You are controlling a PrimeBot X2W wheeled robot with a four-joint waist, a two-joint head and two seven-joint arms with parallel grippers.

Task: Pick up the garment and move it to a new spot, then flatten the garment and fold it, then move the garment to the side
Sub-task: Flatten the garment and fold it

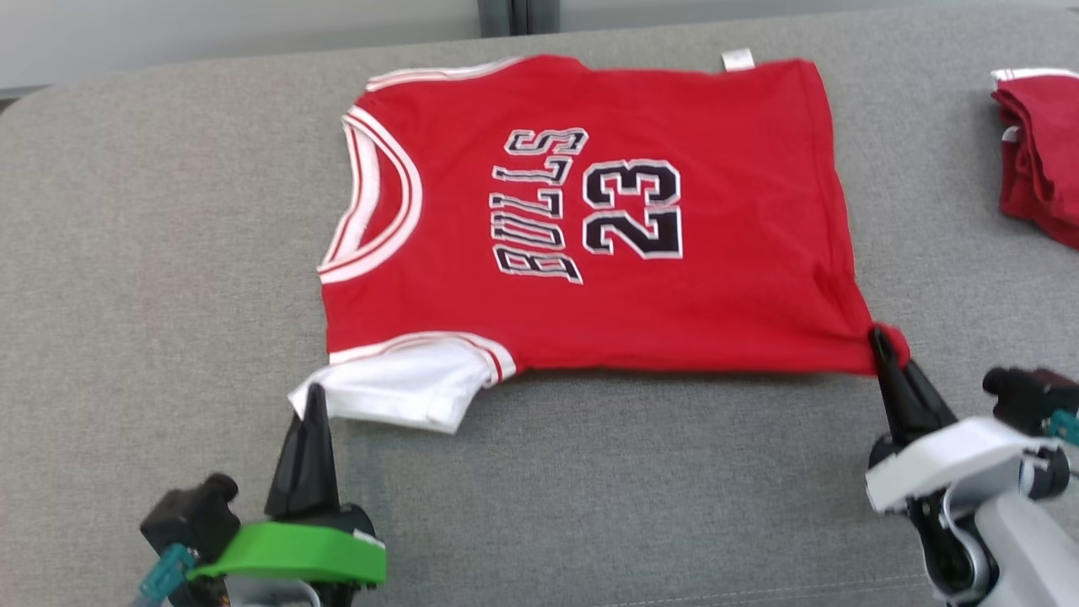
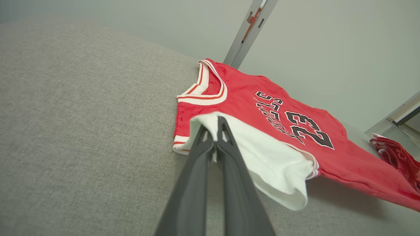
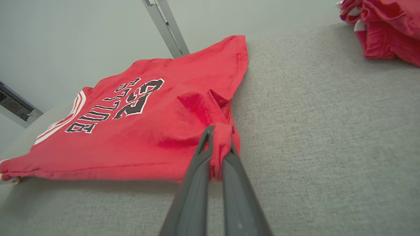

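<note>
Jersey [image 1: 716, 278] lies print-up on the grey cloth-covered table [image 1: 126, 253], mid-table and closer to the far edge than to the near one. Long axis runs left to right, parallel to the near edge: collar toward the left edge, hem toward the right.

Left end effector [image 1: 314, 394]: closed, fingers pinched on the edge of the white sleeve [image 1: 396, 392] at the jersey's near-left corner. Right end effector [image 1: 879, 337]: closed on the near hem corner [image 1: 893, 344], red cloth bunched between the fingers. Both grips sit on the jersey's near side, and the whole body of the garment lies beyond them, toward the far edge. Neither arm is nearer, as each has its own corner.

Appearance: red, black "BULLS 23" print, white-and-red trim at neck and armhole, white label [image 1: 738, 59] at the far hem. Mostly flat. Small creases fan out from the right grip, and the near side looks slightly raised off the table, with shadow under it.

Judgement: flattening is about done. A fold would probably carry the near side over toward the far edge, both arms moving together.

A second red garment [image 1: 1041, 160] lies well apart, near the far-right corner.
</note>
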